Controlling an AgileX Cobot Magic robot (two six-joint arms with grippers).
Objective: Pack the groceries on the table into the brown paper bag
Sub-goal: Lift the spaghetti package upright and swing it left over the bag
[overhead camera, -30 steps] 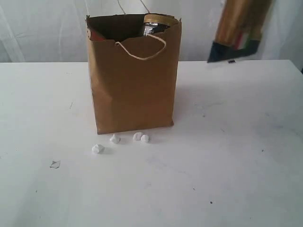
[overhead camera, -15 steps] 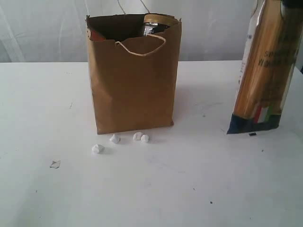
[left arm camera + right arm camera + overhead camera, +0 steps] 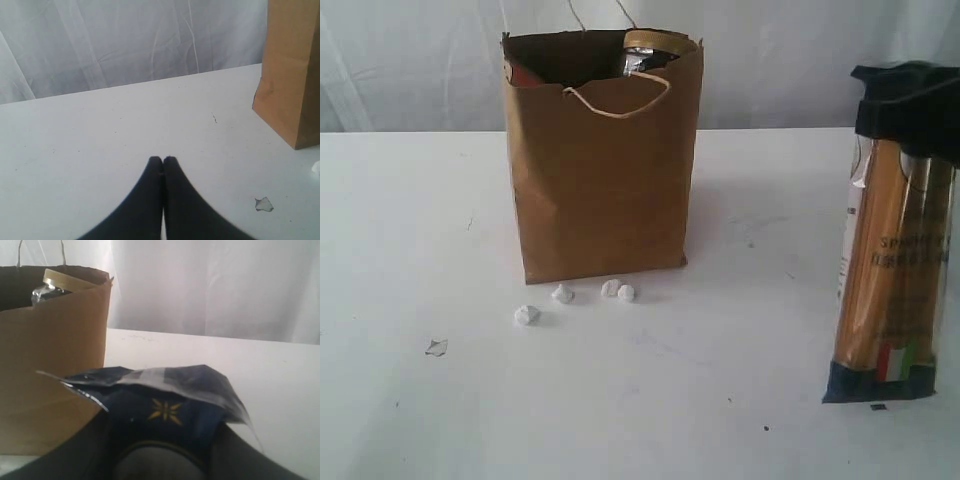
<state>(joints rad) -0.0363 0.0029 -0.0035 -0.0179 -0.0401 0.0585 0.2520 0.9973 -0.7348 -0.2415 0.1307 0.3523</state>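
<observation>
The brown paper bag (image 3: 600,180) stands upright at the middle of the table (image 3: 420,230). A gold-lidded jar (image 3: 655,45) shows at its rim, and something reddish lies deeper inside on the left. At the right, the spaghetti packet (image 3: 885,290) hangs upright with its dark lower end close to the tabletop. My right gripper (image 3: 908,130) is shut on its top. In the right wrist view the packet's blue end (image 3: 162,410) sits between my fingers, with the bag (image 3: 50,365) beside it. My left gripper (image 3: 163,160) is shut and empty, well above the table to the left of the bag (image 3: 292,75).
Four small white crumpled scraps (image 3: 563,293) lie just in front of the bag. A thin flat scrap (image 3: 436,347) lies further left, and it also shows in the left wrist view (image 3: 263,203). A white curtain hangs behind the table.
The right gripper has brought the spaghetti packet down from high at the back right. It was tilted and blurred there, and now hangs upright near the tabletop. The bag and left gripper have not moved.
</observation>
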